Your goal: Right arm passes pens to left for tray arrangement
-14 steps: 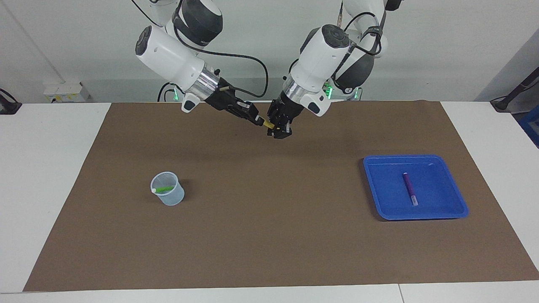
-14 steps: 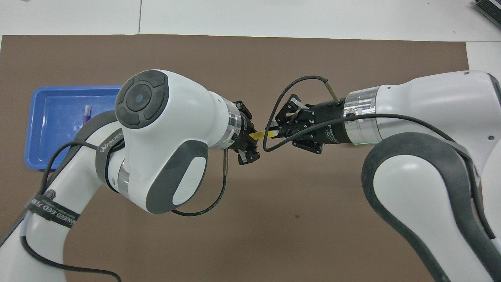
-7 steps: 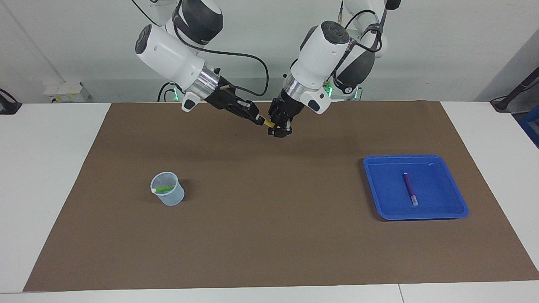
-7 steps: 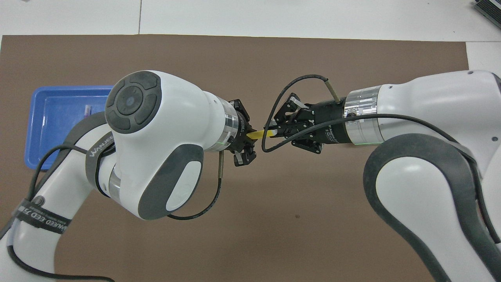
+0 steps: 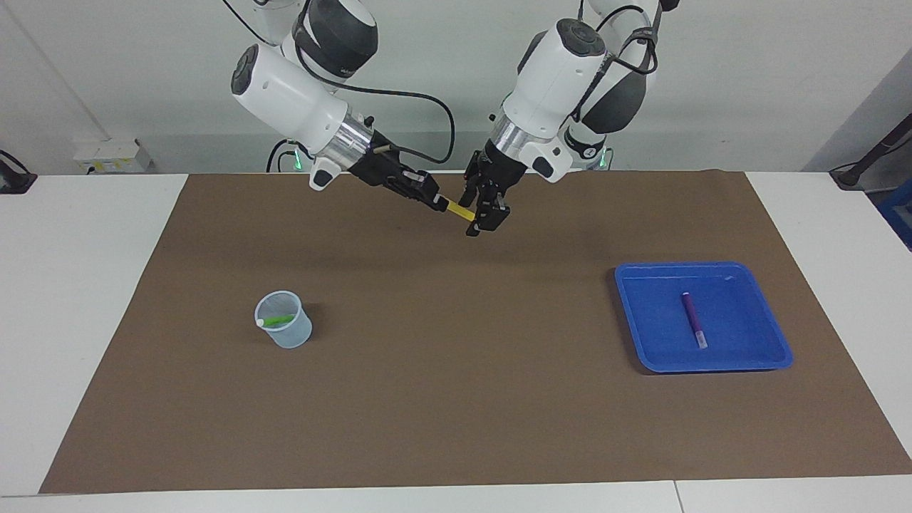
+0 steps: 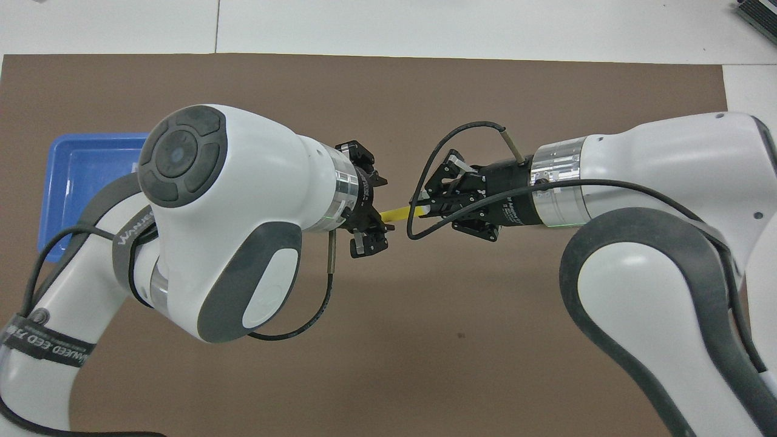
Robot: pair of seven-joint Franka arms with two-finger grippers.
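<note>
Pens sit in three places around the brown mat (image 5: 456, 399) that covers the desk (image 5: 78, 285). The yellow pen (image 5: 459, 209) is up in the air over the middle of the mat, pinched at one end by the right claw (image 5: 433, 202), whose fingertips are pressed onto it. The left claw (image 5: 486, 217) hangs over the same part of the mat with its fingers spread around the pen's free end; whether they touch it cannot be told. In the overhead view the yellow pen (image 6: 397, 213) bridges the gap between the right claw (image 6: 419, 209) and the left claw (image 6: 369, 209). The purple pen (image 5: 692, 318) lies flat inside the blue tray (image 5: 773, 342), which rests on the mat toward the left arm's end. The green pen (image 5: 276, 320) leans inside a small translucent cup (image 5: 285, 335) standing on the mat toward the right arm's end, well apart from the tray and farther from the robots than both claws' spot over the mat.
</note>
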